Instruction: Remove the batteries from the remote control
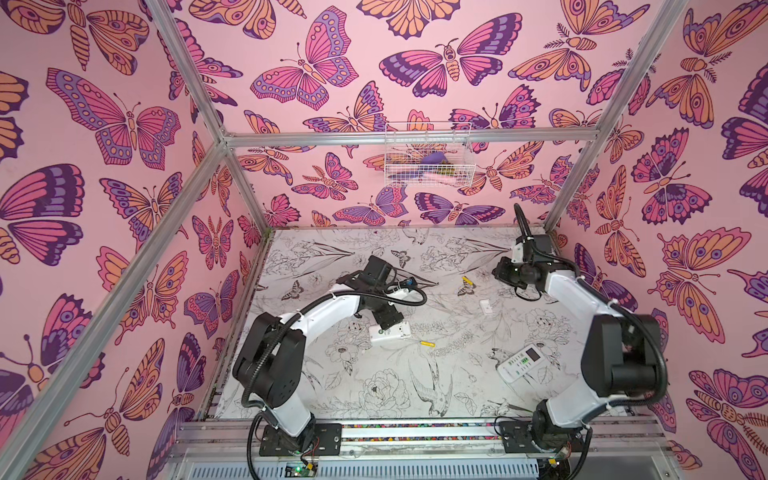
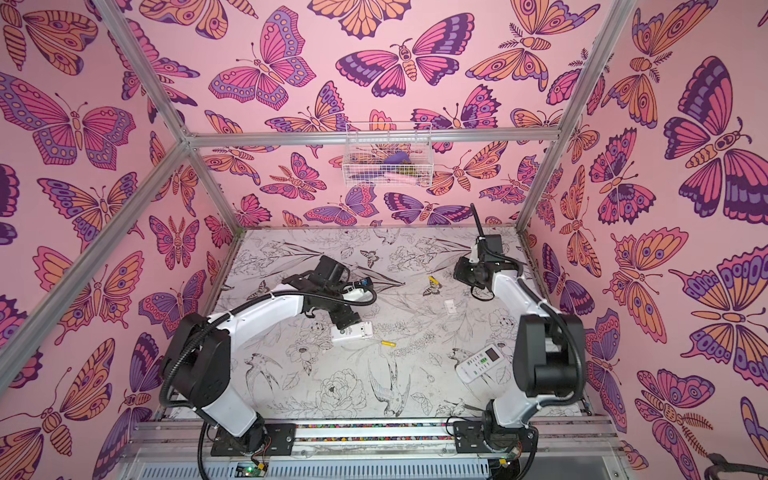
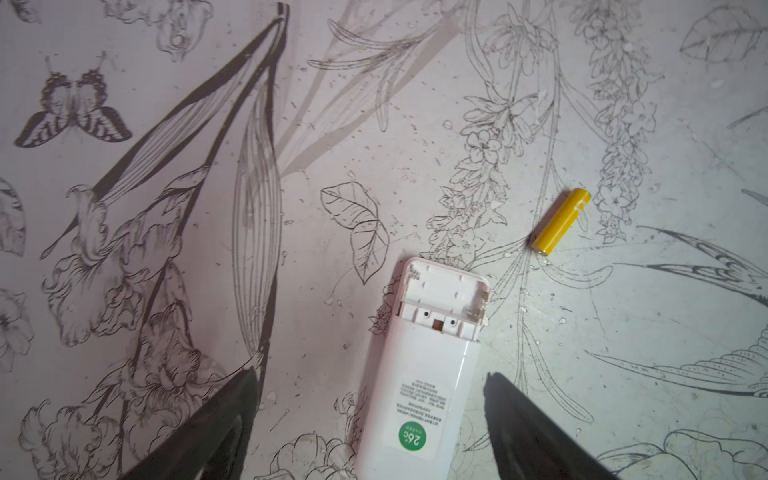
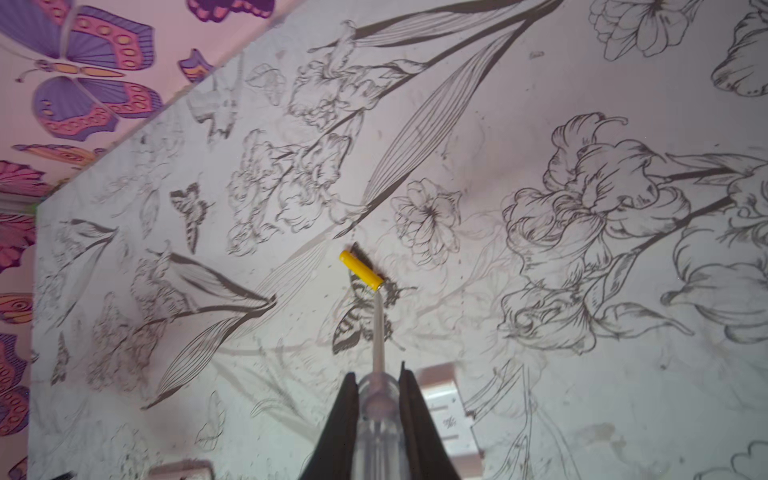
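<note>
Batteries look unloaded from the face-down remote. One slim yellow battery (image 3: 560, 221) lies on the bench (image 3: 623, 332) just ahead of the released left tool (image 3: 370, 374), which hovers over the face-down white plastic remote (image 3: 432, 332), its bay empty. A second yellow battery (image 4: 360, 270) sits at the tip of the clear-handled screwdriver (image 4: 378, 399) that the right tool (image 4: 377, 370) is clenching. The face-up white remote (image 1: 519, 362) near the right arm's base is probably still loaded.

The remote control (image 3: 424, 361) is laid face down, white, with a green round sticker on its back. Its battery compartment is uncovered and is seen empty. One yellow battery (image 3: 561, 220) is laid flat on its side near the open end of that remote, not touching it. A second yellow battery (image 1: 468, 281) is seen lying flat well apart from the remote, beyond the same open end.
</note>
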Controlling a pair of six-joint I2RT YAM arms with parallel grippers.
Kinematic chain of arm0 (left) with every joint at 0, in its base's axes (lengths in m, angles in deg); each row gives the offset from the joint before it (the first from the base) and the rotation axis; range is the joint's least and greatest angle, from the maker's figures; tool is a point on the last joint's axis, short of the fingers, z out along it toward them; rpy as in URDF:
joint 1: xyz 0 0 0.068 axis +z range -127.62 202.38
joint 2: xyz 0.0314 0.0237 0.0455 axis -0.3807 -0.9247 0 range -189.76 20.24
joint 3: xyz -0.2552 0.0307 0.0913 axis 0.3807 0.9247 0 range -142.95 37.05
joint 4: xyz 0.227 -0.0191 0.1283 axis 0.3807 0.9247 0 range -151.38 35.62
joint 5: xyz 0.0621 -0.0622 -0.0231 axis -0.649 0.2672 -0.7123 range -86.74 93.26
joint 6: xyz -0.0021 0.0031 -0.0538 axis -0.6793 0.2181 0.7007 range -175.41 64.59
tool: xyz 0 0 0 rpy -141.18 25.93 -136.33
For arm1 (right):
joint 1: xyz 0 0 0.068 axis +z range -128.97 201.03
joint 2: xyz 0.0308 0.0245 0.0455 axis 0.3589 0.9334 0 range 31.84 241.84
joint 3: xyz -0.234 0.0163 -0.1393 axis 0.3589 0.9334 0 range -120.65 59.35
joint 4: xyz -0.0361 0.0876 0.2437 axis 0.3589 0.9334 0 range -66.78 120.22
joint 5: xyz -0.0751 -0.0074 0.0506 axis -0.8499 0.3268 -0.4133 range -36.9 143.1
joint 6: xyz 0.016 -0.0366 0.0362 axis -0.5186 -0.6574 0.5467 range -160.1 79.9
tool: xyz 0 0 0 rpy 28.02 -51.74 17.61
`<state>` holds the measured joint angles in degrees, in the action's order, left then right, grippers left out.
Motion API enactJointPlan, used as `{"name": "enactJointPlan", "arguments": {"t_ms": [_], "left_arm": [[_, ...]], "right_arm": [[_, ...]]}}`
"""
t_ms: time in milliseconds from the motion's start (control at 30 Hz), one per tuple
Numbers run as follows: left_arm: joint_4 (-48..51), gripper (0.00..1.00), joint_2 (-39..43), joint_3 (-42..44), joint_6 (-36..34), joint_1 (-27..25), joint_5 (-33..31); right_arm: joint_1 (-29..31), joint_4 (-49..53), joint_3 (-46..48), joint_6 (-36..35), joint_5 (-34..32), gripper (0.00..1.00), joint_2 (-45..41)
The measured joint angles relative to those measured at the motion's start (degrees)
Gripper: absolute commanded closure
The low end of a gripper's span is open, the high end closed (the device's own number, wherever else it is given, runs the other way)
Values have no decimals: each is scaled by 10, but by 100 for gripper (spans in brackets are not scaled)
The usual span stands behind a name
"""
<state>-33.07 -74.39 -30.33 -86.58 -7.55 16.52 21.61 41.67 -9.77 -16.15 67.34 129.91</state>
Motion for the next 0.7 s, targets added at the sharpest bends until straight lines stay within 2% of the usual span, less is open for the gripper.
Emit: {"name": "enactJointPlan", "arguments": {"t_ms": [133,433,700], "left_arm": [[0,12,17,0,13,24,9],[-1,11,37,13,17,35,26],[-4,10,40,18,17,47,34]], "right_arm": [[-1,4,-39,-2,5,100,68],[-1,1,-128,-4,21,100,156],[-1,-5,-148,-4,34,100,175]]}}
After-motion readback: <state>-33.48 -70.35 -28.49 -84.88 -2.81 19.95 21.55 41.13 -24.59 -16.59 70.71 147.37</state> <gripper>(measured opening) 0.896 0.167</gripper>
